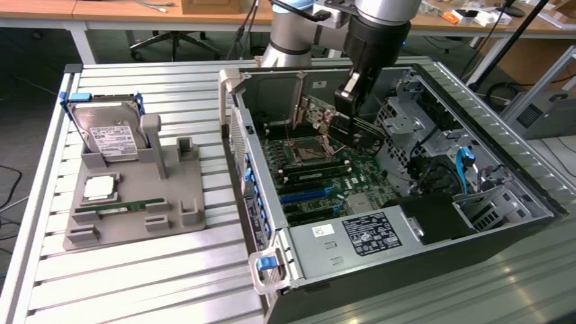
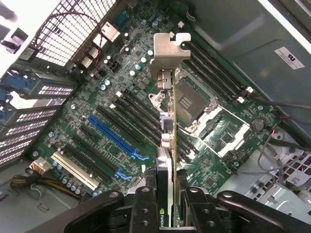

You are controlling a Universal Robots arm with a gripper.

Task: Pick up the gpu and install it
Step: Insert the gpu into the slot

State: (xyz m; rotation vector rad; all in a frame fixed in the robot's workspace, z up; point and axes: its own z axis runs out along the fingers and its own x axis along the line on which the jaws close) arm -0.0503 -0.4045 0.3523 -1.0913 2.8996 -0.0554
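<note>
Slatted metal bench [image 1: 135, 283], big one. Open computer case [image 1: 513, 202] lies on its side on it, towards the exterior view's right, with the inside facing up. Robot arm [image 1: 378, 27] reaches down into the case from the far side. Green motherboard [image 1: 360, 179] covers the case floor, and the silver power supply [image 1: 360, 236] sits at the near end.

Grey parts holder [image 1: 135, 223] is on the bench just beside the case, on the exterior view's left. A hard drive [image 1: 108, 135] stands upright in it at the back.

The gpu [image 2: 170, 141] is inside the case, held on edge over the motherboard. Its silvery bracket [image 2: 167, 53] is at the end away from the pincer. In the wrist view it hangs between the black expansion slots and the CPU socket [image 2: 192, 102], with the blue slot [image 2: 114, 133] off to one side. Can't tell if its edge touches any slot.

Pincer [image 2: 167, 206] is clenched on the gpu, a black finger [image 2: 146, 208] pressed against each face of the card.

Small stuff in the holder: a processor chip [image 1: 99, 189] lying flat, and a slim green memory stick [image 1: 121, 206] in its groove just in front of it.
</note>
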